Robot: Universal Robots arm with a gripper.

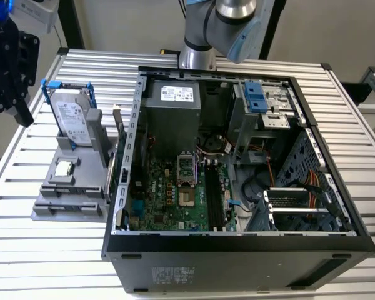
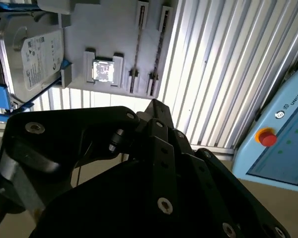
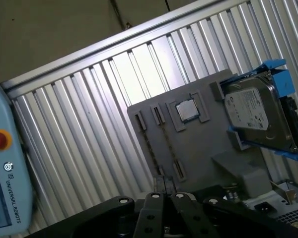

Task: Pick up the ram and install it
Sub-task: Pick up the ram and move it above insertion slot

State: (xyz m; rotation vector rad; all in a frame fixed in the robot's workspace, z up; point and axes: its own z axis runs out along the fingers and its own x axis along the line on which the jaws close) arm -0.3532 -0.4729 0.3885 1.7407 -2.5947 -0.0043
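Note:
The ram (image 1: 119, 128) is the thin dark sticks standing on edge in the two long slots at the front of the grey holder (image 1: 50, 209), at the end away from the hard drive. My black gripper (image 1: 9, 109) hangs well above the table at the exterior view's far left, left of the holder and apart from everything on it. In both wrist views the gripper (image 3: 164, 183) (image 2: 154, 105) looks down on the holder (image 3: 203, 148) (image 2: 104, 44) from a distance. The motherboard's long black slots (image 1: 211, 197) lie inside the case.
On the holder stand a silver hard drive with blue rails (image 1: 72, 119) (image 3: 256, 114) and a small square processor chip (image 1: 64, 167) (image 2: 103, 70). The case (image 1: 237, 244) takes up the slatted table's middle and right. A pale blue console with a red button (image 2: 266, 137) sits beyond the table edge.

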